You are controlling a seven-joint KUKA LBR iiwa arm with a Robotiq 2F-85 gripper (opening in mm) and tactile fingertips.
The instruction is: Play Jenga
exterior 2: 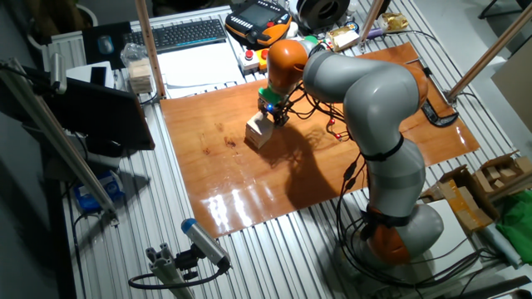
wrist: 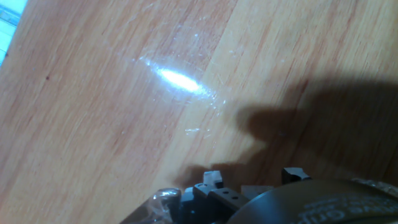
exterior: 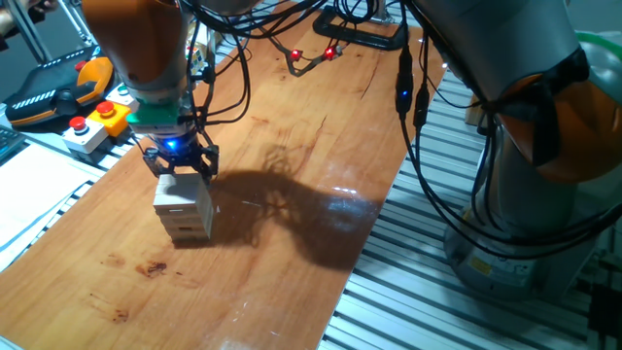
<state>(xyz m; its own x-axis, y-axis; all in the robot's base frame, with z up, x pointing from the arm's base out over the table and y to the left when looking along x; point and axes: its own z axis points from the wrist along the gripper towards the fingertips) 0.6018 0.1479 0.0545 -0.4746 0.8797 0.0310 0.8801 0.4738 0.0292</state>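
The Jenga tower [exterior: 185, 210] of pale wooden blocks stands on the left part of the wooden table, also visible in the other fixed view as the Jenga tower [exterior 2: 258, 131]. My gripper [exterior: 181, 165] sits right on top of it, its dark fingers straddling the uppermost block; from the far side the gripper [exterior 2: 273, 115] hangs over the tower's top edge. The hand view shows mostly table wood, with two fingertips [wrist: 213, 179] at the bottom edge and a pale sliver between them. Whether the fingers press on a block is unclear.
A grey button box [exterior: 95, 124] and an orange teach pendant [exterior: 58, 87] lie beyond the table's left edge. Red-tipped cables [exterior: 311, 56] trail across the far side. The arm's base [exterior: 525, 175] stands to the right. A second pile of blocks [exterior 2: 141, 76] sits off the table.
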